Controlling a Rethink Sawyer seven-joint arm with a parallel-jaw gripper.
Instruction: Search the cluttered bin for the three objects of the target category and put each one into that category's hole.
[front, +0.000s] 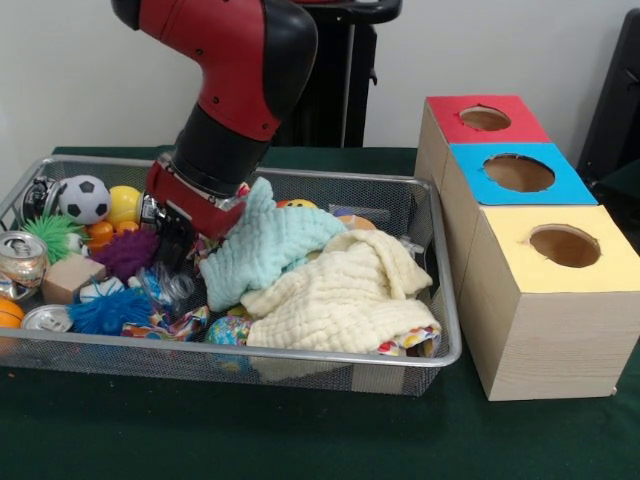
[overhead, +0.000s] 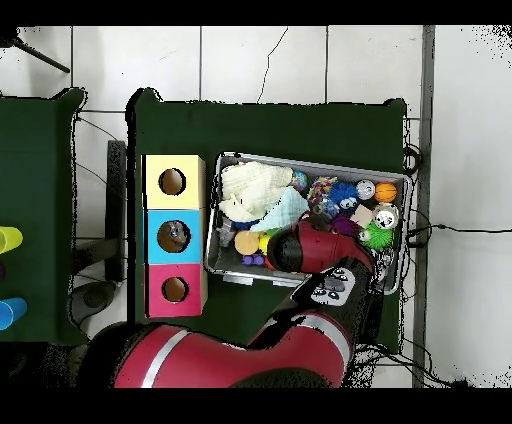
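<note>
The red and black arm (front: 235, 90) bends down from the far side into the wire basket (front: 300, 355) on the green counter (front: 300, 430). Its end effector (front: 172, 262) is buried among the toys left of the mint cloth (front: 268, 248), beside a purple spiky ball (front: 127, 252); I cannot tell whether it is spread or pinching. Something clear and crinkled (front: 165, 288), maybe a plastic bottle, sits right under it. The three-hole wooden boxes (front: 530, 250) stand just right of the basket.
</note>
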